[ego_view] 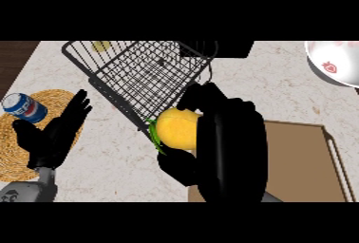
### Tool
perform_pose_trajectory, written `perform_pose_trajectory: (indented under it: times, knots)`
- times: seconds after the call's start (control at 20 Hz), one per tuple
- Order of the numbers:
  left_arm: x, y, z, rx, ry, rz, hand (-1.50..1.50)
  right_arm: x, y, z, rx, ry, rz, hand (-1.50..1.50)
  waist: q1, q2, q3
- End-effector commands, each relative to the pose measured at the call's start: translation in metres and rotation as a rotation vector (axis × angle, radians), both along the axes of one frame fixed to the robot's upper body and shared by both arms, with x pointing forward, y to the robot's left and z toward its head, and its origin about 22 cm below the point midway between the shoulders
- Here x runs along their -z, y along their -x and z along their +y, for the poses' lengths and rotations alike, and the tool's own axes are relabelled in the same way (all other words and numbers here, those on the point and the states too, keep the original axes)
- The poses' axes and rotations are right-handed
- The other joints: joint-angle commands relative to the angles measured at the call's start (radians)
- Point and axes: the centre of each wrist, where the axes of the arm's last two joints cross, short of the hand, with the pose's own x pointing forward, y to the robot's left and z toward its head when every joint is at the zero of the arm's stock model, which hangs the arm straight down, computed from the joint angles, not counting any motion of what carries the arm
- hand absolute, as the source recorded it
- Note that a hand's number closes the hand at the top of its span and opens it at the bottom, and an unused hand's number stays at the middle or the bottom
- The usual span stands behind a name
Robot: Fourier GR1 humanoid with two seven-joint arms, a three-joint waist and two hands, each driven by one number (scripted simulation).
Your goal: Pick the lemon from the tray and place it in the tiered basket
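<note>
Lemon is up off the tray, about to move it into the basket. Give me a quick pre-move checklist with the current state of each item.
1. Lemon held: ok, right hand curls round it.
2. Lemon off the tray: ok, it sits left of the tray's edge.
3. Lemon over the tiered basket: not ok, only at its near rim.
4. Basket landing spot free: ok, one small yellow item at the far corner.
5. Left hand out of the path: ok, open, resting over the woven mat.
6. Clearance under the lemon: cannot tell.

Right hand (228,142) gripping lemon (176,128), beside tiered basket (144,71)
</note>
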Motion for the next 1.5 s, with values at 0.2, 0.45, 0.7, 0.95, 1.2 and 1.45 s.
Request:
perform_pose_trajectory:
  times: [0.2, 0.45, 0.7, 0.95, 1.2, 1.45]
  knots:
    - [0.001, 0.003, -0.011, 0.031, 0.012, 0.0, 0.0, -0.018, -0.058, 0.046, 0.105, -0.09, 0.088, 1.5, 0.021, 0.003, 0.0]
    - [-0.005, 0.004, 0.001, 0.016, -0.005, -0.012, 0.0, -0.028, -0.084, 0.06, 0.116, -0.084, 0.142, 1.5, 0.026, 0.002, 0.0]
    - [-0.007, -0.004, -0.005, 0.009, -0.001, 0.004, 0.0, -0.013, -0.096, 0.07, 0.141, -0.072, 0.206, 1.5, 0.016, 0.001, 0.001]
    - [-0.002, -0.004, -0.005, 0.018, -0.006, 0.006, 0.0, -0.011, -0.116, 0.08, 0.135, -0.085, 0.189, 1.5, 0.02, 0.004, 0.0]
    - [-0.007, -0.002, -0.004, 0.017, -0.003, -0.006, 0.0, 0.016, -0.144, 0.074, 0.176, -0.052, 0.167, 1.5, 0.028, 0.007, 0.001]
    - [-0.005, 0.0, -0.003, 0.051, -0.003, -0.004, 0.0, 0.03, -0.148, 0.081, 0.205, -0.038, 0.141, 1.5, 0.04, 0.007, 0.0]
